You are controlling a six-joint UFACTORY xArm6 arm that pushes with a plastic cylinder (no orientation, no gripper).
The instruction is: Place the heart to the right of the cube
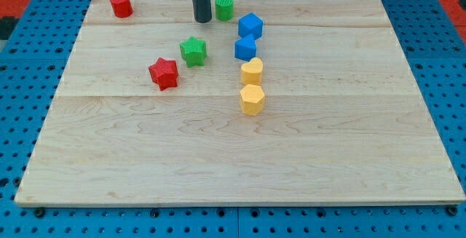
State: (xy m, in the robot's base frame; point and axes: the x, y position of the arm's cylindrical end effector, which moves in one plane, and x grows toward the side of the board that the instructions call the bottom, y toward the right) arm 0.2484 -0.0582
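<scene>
Yellow heart (252,70) sits mid-tabletop (328,158), touching yellow hexagon (252,100) below, just under blue block (245,47). Second blue block (250,25) above, the cube. Heart judged light, rigid, slides easily, may twist if pushed off-centre. No pincer on rig, nothing held; my tip (202,20) stands near view's top, beside green cylinder (224,7), well apart from heart. Best contact: heart's left flank, centred.

A pale wooden board (291,165) lies on a blue perforated surface (29,85), evenly lit.

My tip (202,21), upright dark rod, near the view's top
</scene>
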